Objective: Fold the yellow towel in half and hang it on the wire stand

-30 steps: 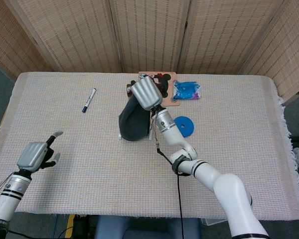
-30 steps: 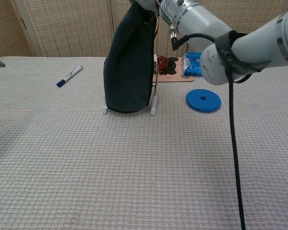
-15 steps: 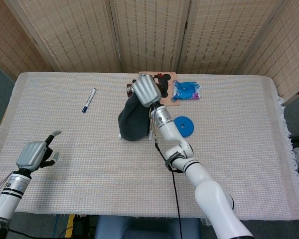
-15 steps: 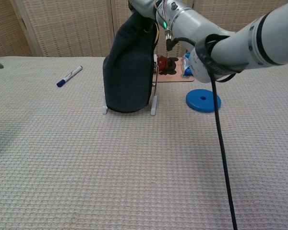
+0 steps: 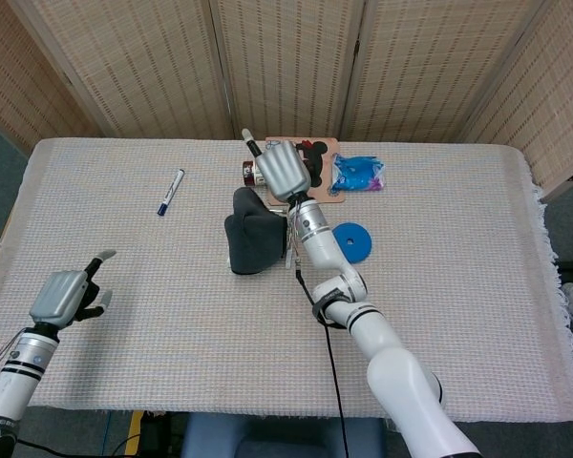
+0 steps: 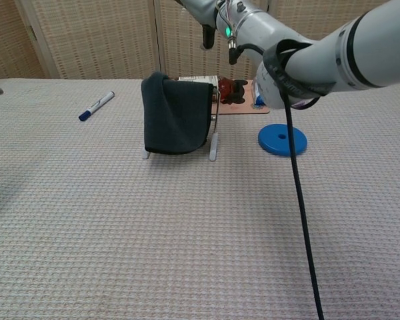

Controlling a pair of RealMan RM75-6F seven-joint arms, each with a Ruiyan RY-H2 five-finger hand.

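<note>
The only towel in view is dark grey, not yellow. This towel hangs folded over the white wire stand, whose feet show beside the cloth. My right hand hovers just above and behind the stand, fingers apart, holding nothing and clear of the towel. In the chest view only its wrist and a dark fingertip show at the top edge. My left hand is low at the near left corner of the table, empty, with its fingers apart.
A blue marker lies at the far left. A blue disc sits right of the stand. Behind it are a cartoon-mouse board and a blue packet. A black cable hangs from my right arm.
My right hand was holding the towel's top up over the stand. It has let go and moved slightly aside, and the towel has dropped and settled lower on the stand. The left hand barely moved.
</note>
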